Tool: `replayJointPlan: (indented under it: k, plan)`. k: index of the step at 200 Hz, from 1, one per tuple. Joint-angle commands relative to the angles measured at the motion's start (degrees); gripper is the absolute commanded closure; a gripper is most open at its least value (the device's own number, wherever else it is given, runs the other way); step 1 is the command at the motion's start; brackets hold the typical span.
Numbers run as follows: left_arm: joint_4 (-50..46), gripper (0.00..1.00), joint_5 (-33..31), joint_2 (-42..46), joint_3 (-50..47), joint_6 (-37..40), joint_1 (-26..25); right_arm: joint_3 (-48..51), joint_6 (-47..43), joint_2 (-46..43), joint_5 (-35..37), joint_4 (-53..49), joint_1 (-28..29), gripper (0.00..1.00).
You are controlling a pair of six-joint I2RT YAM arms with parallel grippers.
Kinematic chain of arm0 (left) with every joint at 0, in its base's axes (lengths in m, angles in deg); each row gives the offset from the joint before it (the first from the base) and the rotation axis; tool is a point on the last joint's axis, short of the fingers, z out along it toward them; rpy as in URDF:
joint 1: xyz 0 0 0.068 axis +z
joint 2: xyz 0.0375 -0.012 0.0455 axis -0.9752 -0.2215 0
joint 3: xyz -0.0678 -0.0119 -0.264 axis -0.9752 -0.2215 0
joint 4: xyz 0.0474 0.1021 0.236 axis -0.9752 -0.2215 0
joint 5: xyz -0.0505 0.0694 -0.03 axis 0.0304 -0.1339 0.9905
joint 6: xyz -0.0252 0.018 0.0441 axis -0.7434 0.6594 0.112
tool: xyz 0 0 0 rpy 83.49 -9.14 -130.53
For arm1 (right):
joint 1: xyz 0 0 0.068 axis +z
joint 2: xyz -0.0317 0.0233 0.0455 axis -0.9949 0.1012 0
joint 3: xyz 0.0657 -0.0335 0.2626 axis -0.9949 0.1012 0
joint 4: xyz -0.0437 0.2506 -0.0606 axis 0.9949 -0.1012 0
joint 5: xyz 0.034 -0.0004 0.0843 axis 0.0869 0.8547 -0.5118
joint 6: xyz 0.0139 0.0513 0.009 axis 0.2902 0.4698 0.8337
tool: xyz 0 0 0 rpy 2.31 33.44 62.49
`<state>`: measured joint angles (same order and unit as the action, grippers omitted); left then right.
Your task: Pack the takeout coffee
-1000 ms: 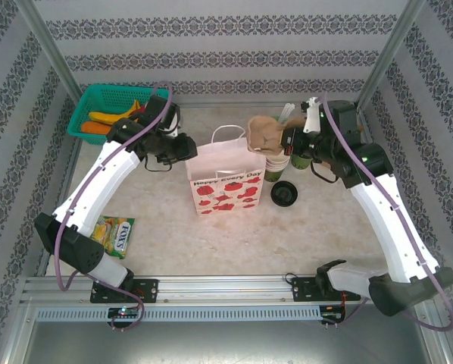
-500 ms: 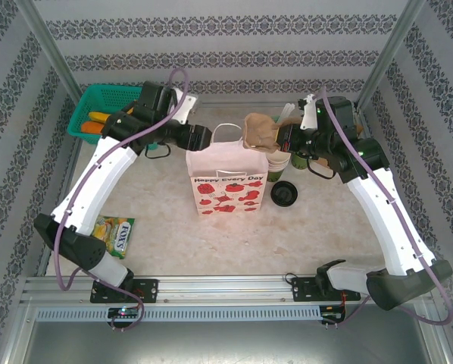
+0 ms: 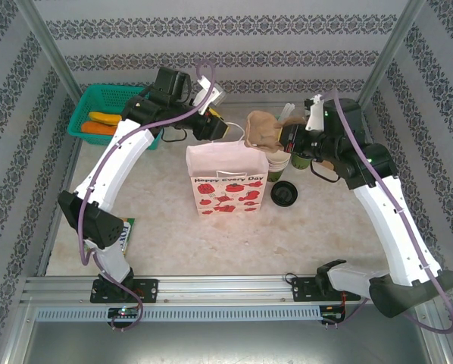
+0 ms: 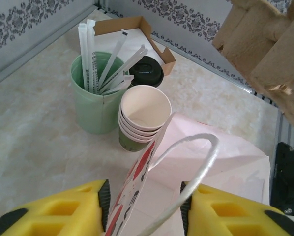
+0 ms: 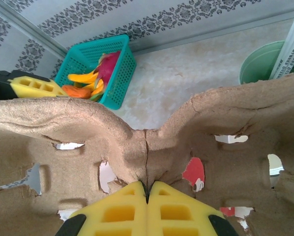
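Your right gripper [image 5: 148,194] is clamping shut on the carrier [image 5: 137,132] over the right edge of the bag [image 3: 226,186]. Your left gripper [image 4: 144,206] is straddling its far rim, jaws apart. The coffee [image 4: 146,71] is standing toward the far right corner of the table [image 3: 166,224], just to the right of the cup stack [image 4: 144,113].

We see the left arm [image 3: 109,163] and the right arm [image 3: 389,212] built alike: smooth white shells between rounded black joint housings. A thin purple cable [image 3: 204,68] loops along each arm. The left gripper [image 4: 144,206] and the right gripper [image 5: 148,199] carry bright yellow fingers [image 5: 118,212], moulded with rectangular recesses and faced with black pads. The bases [image 3: 340,279] are black.
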<state>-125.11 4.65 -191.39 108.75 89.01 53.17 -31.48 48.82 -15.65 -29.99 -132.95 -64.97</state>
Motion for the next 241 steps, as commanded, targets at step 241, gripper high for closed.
replayJointPlan:
  k: [241]
  plan:
    - [9.87,1.0,-7.76,-1.78,-0.24,-15.25,0.89,9.63,19.19,8.63,-26.28,16.29,5.83,1.0]
